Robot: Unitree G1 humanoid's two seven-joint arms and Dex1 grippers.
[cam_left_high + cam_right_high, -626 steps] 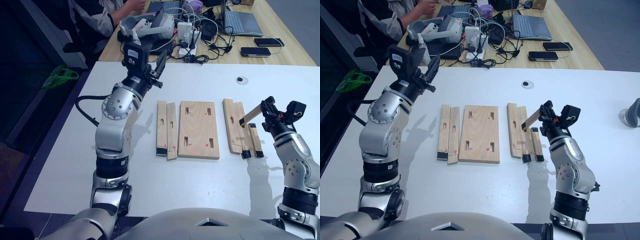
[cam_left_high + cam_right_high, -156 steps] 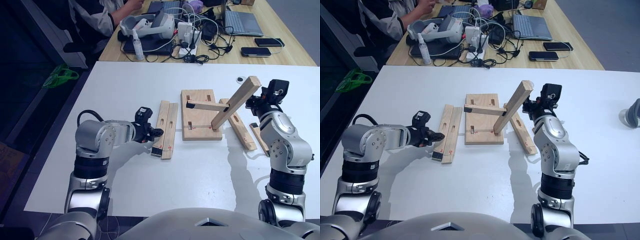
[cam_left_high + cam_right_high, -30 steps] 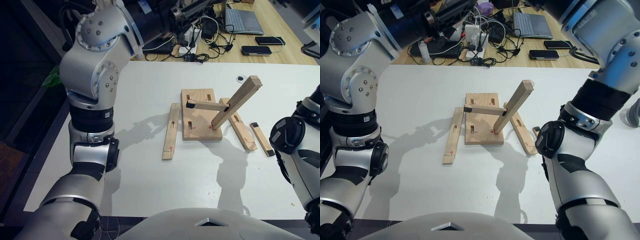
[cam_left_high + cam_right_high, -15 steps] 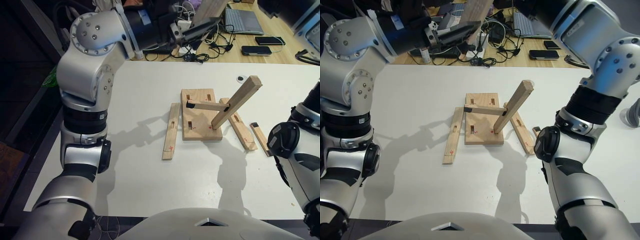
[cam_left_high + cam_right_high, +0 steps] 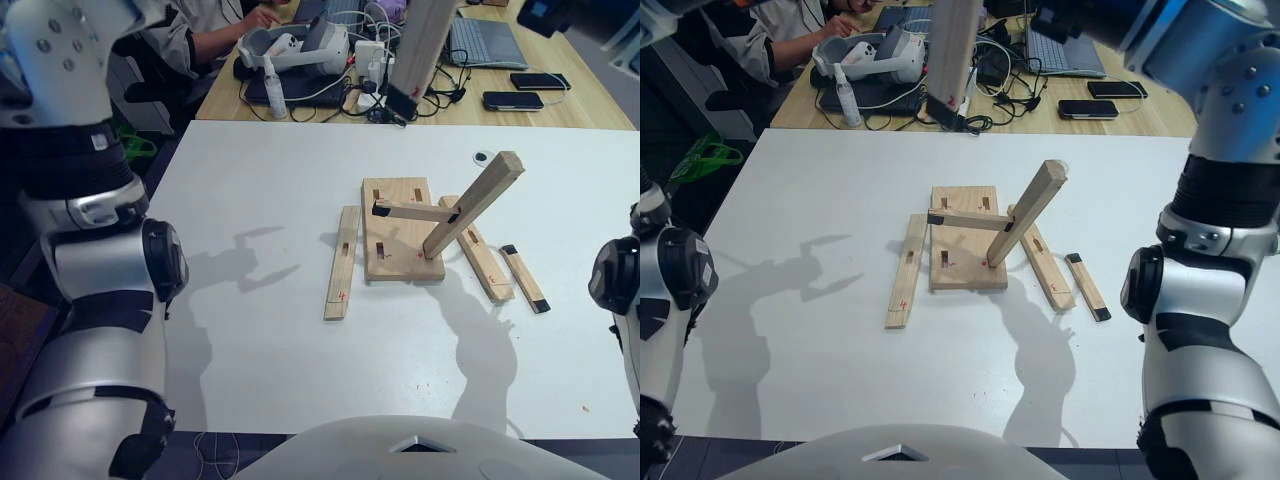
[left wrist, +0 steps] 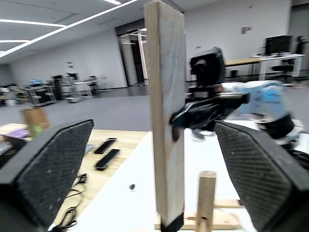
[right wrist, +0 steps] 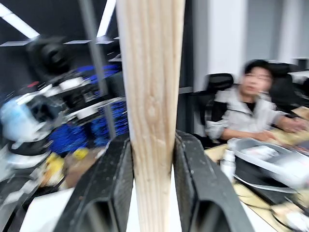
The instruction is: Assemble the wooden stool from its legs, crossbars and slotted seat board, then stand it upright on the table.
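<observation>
One broad white table [image 5: 250, 200] carries nearly everything I am watching through the head cameras. Lying flat near its middle is the pale rectangular slotted seat board [image 5: 405, 262], slots facing up.

Next in size is a long pale wooden leg with a dark-tipped lower end [image 5: 421, 45]. It hangs upright, high above the table toward the far side; how far back it sits I cannot tell. A second pale wooden leg [image 5: 475, 200] stands with its foot in the board's near right slot and leans away to the right. Two more lie flat on the table. A slotted leg with red marks [image 5: 341, 262] rests just beside the board's left edge, slightly angled. Another slotted flat leg [image 5: 480, 265] rests just beside the right edge, partly behind the leaning one.

A thin wooden crossbar with dark ends [image 5: 410, 211] is joined to the leaning leg partway up and juts left, roughly level, over the board. A short dark-tipped crossbar [image 5: 526, 279] lies on the table near the right flat leg, to its right and apart from it.

Smaller again, the right claw [image 7: 152, 193] is clamped on the hanging leg, its black fingers [image 7: 108, 193] pressed against the wood on both sides. The left claw [image 6: 154, 169] stands wide apart. Its textured black pads [image 6: 46, 169] flank that same leg with a clear gap on each side, touching nothing.

Smallest of all, a dark round disc [image 5: 483, 158] sits on the table beyond the board, to the right.
</observation>
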